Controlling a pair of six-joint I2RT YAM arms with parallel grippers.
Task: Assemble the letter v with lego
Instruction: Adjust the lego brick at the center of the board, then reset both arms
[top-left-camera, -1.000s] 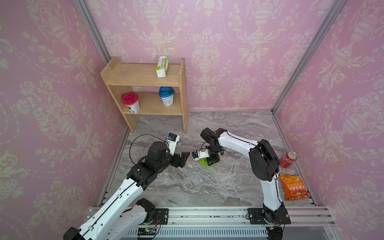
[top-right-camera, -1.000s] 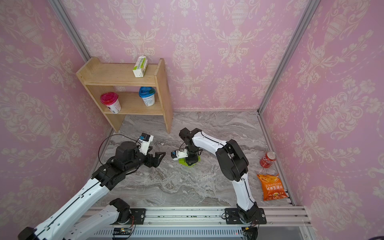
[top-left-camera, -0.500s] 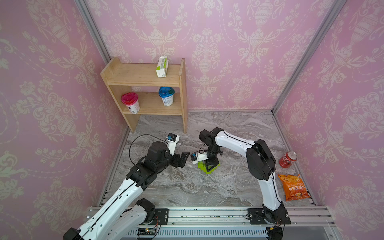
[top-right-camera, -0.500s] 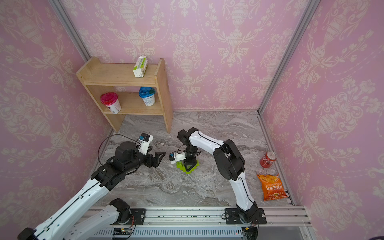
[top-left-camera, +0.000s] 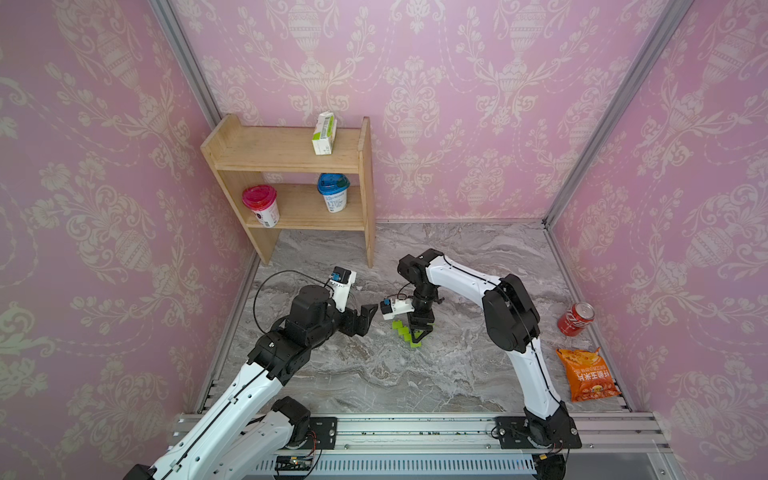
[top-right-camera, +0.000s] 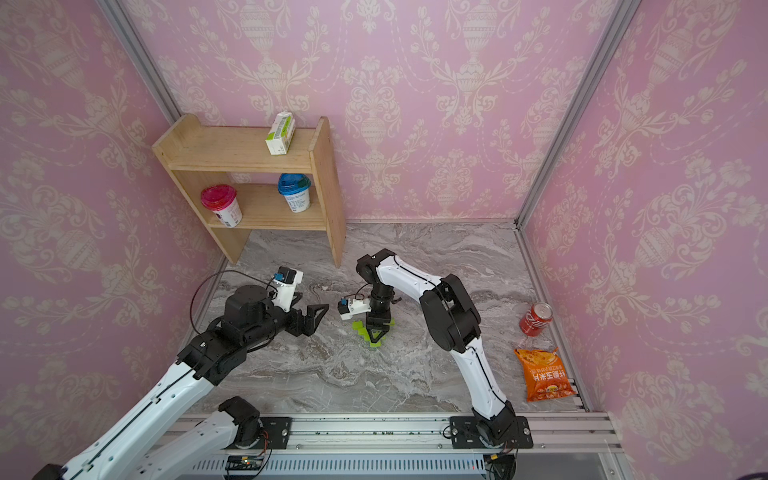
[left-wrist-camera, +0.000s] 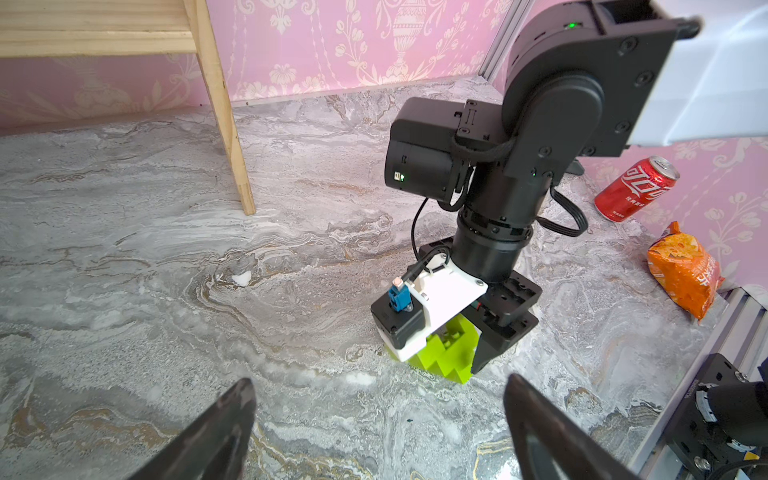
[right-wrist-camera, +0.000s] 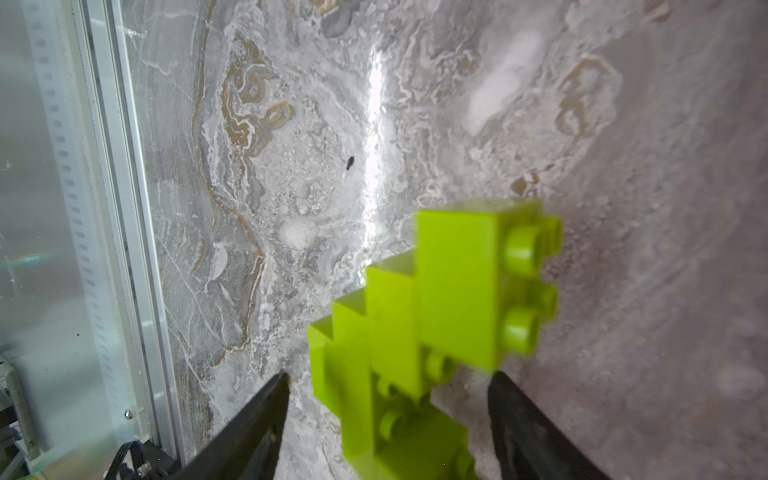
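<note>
Both left gripper (left-wrist-camera: 379, 378) and right gripper (right-wrist-camera: 388, 374) are gaping wide; you should be pinching the light-looking, stiff letter v (right-wrist-camera: 453, 291) by flat sides.

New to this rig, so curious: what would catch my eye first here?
The lime-green lego V stands out on the grey marble table, mid-scene, within the open right hand. Next come the pink patterned walls, then the red can and orange snack bag by the table's right edge.
</note>
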